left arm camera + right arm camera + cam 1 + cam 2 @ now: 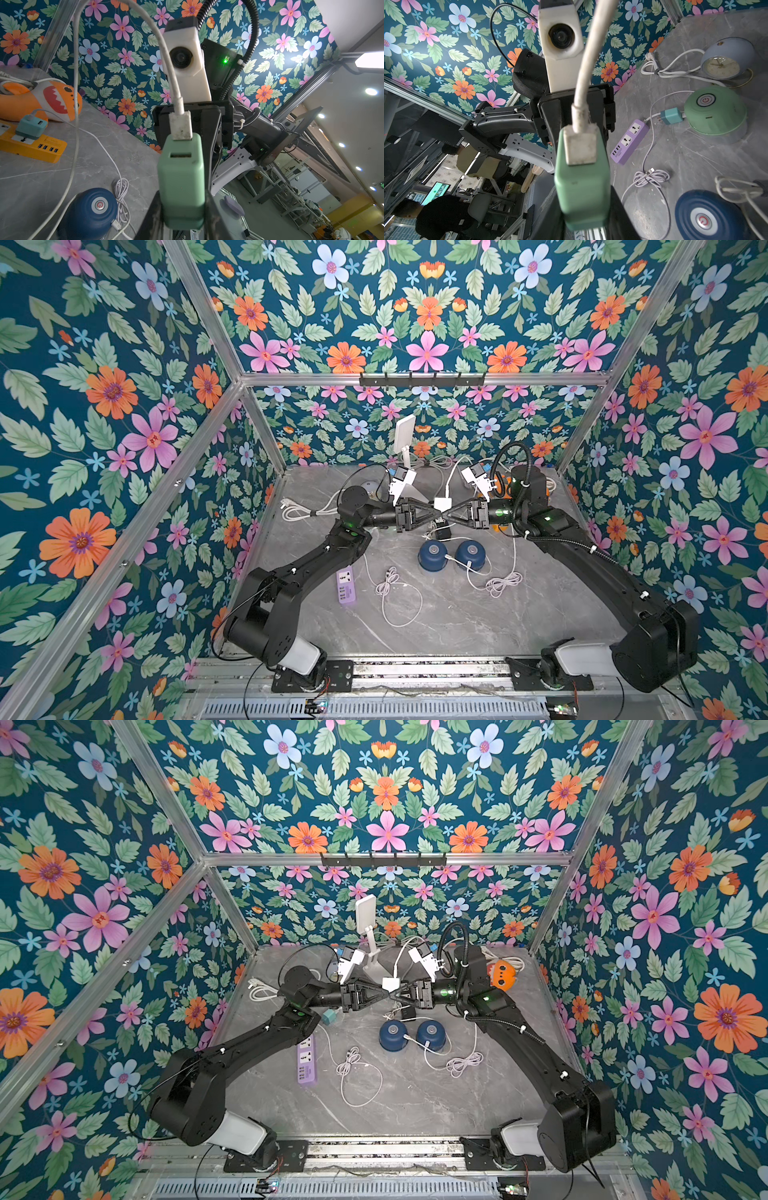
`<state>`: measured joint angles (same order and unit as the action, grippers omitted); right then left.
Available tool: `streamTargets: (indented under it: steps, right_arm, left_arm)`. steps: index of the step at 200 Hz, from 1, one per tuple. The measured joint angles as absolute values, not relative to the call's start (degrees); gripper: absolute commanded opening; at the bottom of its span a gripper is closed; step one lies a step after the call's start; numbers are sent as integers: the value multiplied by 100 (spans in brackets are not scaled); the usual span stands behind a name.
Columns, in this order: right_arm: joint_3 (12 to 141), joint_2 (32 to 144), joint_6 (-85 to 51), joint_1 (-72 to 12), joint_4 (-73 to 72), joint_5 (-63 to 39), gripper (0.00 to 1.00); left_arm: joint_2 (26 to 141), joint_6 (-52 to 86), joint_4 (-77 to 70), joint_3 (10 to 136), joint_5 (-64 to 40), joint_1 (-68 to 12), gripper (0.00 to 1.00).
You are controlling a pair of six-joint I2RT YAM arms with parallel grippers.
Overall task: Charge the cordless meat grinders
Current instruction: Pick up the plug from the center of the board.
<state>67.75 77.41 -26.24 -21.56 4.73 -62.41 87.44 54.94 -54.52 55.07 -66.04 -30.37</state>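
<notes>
Mid-frame in a top view, the left tool [436, 512] and right tool [449, 512] meet nose to nose, both closed on the mint plug adapter [180, 182], seemingly to steady it around its USB plug [180, 126], while the navy cordless meat grinders [432, 556] wait just below on the bench [457, 622].

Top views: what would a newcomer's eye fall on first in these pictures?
First, the bright floral wallpaper covering every wall. Then, above the middle of the grey table, the left gripper and right gripper meet tip to tip, both closed on one pale green adapter with a white cable plugged in. Two navy grinders stand side by side nearer the robot's base.
</notes>
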Motion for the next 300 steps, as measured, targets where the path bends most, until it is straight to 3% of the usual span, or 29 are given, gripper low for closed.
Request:
streamTargets:
  steps: [11, 59, 78, 107, 136, 189, 259, 300]
  right_arm:
    - [6775, 7741, -2593, -2154, 473, -6208, 0]
    - [6777, 7697, -2674, -2171, 550, -6222, 61]
    - [6777, 7638, -2679, -2182, 631, -6180, 74]
    - [6851, 7620, -2705, -2088, 639, -6086, 75]
    - [6956, 7675, -2746, -2034, 639, -6108, 69]
    - [6713, 7439, -2504, -2023, 1337, -6171, 72]
    - [6637, 5422, -1444, -2018, 3461, -5297, 87]
    - [8132, 6211, -836, -2016, 3841, -4838, 85]
  left_arm:
    - [8799, 5618, -5601, 5507, -6606, -3035, 14]
    - [8875, 5808, -6014, 5470, -6600, -3044, 7]
    - [8895, 5806, -6112, 5426, -6602, -3057, 6]
    - [8923, 5806, -6119, 5315, -6611, -3048, 5]
    - [8914, 5743, -6058, 5223, -6696, -3046, 5]
    - [8753, 5096, -5207, 5404, -6755, -3044, 3]
    - [8453, 2482, -1507, 6276, -6751, -3039, 2]
    - [8193, 755, 913, 6573, -6672, -3039, 2]
